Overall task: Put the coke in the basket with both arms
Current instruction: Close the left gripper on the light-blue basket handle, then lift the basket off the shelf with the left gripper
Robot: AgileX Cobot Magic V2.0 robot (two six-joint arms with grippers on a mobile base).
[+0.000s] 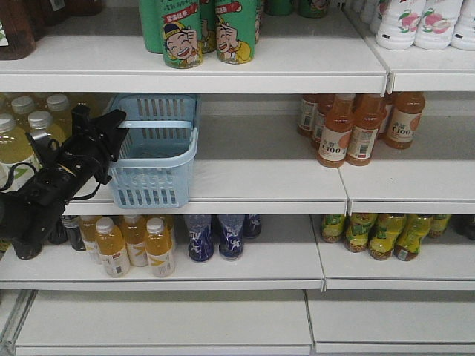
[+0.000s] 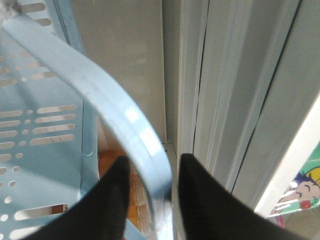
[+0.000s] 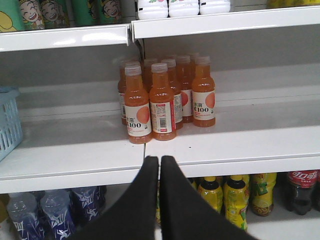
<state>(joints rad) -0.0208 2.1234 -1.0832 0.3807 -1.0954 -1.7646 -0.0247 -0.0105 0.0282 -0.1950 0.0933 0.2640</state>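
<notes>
The left gripper (image 2: 154, 160) has its fingers (image 2: 112, 200) a little apart, closed on the handle (image 2: 125, 115) of the basket (image 1: 152, 185). The pale blue bar runs between them, pressed against the left finger and just short of, or barely touching, the other. In the front view the handle runs across over the basket's opening from the fingers. The basket sits on the middle shelf (image 1: 252, 185) just beyond them, and its floor and slotted walls show inside.

The right gripper (image 3: 159, 159) has its fingers (image 3: 145, 200) pressed together, holding nothing. Straight past the tips, orange bottles (image 3: 160, 100) stand in a cluster on the middle shelf. The coke (image 3: 300, 192) stands upright on the shelf below, low and well to the right of these fingers, beside yellow-green bottles (image 3: 235, 200).
</notes>
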